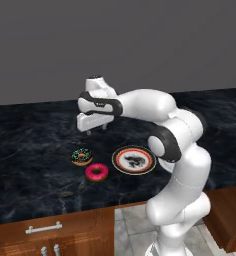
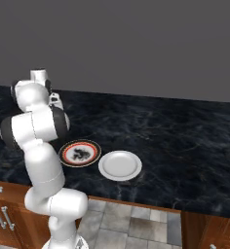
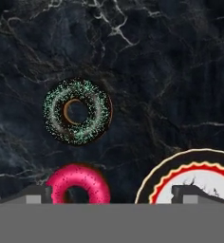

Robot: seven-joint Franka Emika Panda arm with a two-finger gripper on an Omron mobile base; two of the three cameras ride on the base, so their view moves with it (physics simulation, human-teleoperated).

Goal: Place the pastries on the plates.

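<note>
Gripper wide open, empty | chocolate-iced sprinkled ring donut upper left of jaws | bright pink ring donut beside left fingertip

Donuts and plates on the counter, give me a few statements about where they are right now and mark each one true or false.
1. Both donuts lie on the black counter, not on a plate. True.
2. The pink donut sits on the patterned plate. False: it lies on the counter beside that plate.
3. The chocolate sprinkled donut and the pink donut lie close together. True.
4. The hand holds a donut. False: it hovers above the counter with nothing in it.
5. The white plate carries a pastry. False: it is bare.
</note>
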